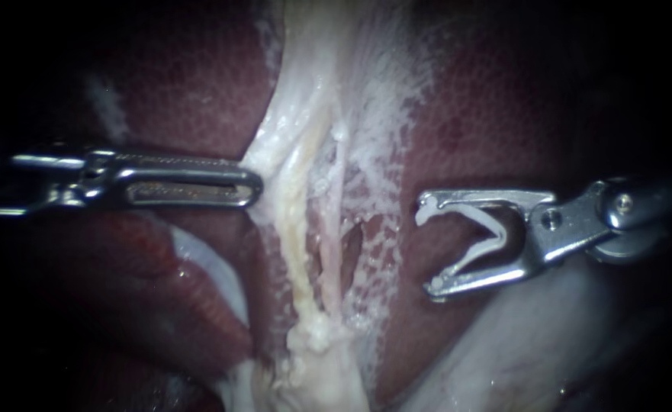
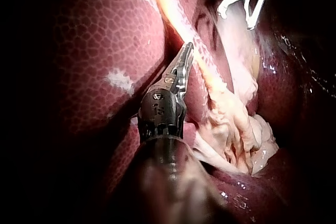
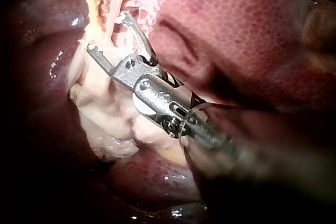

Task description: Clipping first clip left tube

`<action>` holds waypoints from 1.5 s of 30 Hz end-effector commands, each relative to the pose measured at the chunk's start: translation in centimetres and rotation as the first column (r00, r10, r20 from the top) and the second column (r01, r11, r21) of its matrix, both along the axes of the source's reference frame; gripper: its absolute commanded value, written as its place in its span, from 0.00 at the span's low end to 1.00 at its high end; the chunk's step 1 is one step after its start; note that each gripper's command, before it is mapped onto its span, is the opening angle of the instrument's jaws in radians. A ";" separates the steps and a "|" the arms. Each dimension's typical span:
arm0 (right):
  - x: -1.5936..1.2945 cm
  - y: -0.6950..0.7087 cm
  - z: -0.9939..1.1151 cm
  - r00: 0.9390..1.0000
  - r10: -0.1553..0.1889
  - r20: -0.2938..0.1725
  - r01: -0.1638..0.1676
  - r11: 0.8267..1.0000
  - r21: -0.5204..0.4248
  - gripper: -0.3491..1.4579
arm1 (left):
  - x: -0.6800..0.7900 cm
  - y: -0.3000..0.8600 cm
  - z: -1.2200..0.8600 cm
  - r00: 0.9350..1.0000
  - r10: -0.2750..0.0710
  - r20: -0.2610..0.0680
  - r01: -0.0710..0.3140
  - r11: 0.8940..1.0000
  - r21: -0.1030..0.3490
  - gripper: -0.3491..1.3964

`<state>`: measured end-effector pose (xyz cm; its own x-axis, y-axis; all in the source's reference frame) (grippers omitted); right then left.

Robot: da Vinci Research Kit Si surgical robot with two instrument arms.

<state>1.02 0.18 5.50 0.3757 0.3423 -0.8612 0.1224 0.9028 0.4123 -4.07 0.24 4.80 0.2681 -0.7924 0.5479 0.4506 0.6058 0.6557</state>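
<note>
Jaws of two instruments (image 1: 255, 183) (image 1: 427, 248), one clip (image 1: 479, 249)

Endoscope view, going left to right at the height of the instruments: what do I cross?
Left instrument → pale tubes → white clip, seated between the jaws of the right instrument, whose shaft runs off to the right.

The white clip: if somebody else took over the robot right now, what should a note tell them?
Left instrument: pincer shut, with its tip against the white tissue beside the left tube.
Right instrument: pincer holds the white clip, which is still open. It is over the liver and apart from the tubes.
Done: the clip is loaded and the tubes are bared.
Left: no clip is on any tube yet. Bring the open clip around the left tube, then squeeze it shut.
</note>
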 end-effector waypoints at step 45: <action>1.10 -0.85 1.09 1.000 -0.018 0.017 0.017 0.998 0.061 0.52 | -0.08 -0.06 -0.09 1.000 -0.009 -0.006 0.009 1.000 0.000 0.00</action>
<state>2.15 -0.68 6.60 0.3962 0.3860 -0.8331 0.1328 0.8737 0.4680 -4.15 0.18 4.70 0.2642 -0.7946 0.5467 0.4600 0.6020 0.6527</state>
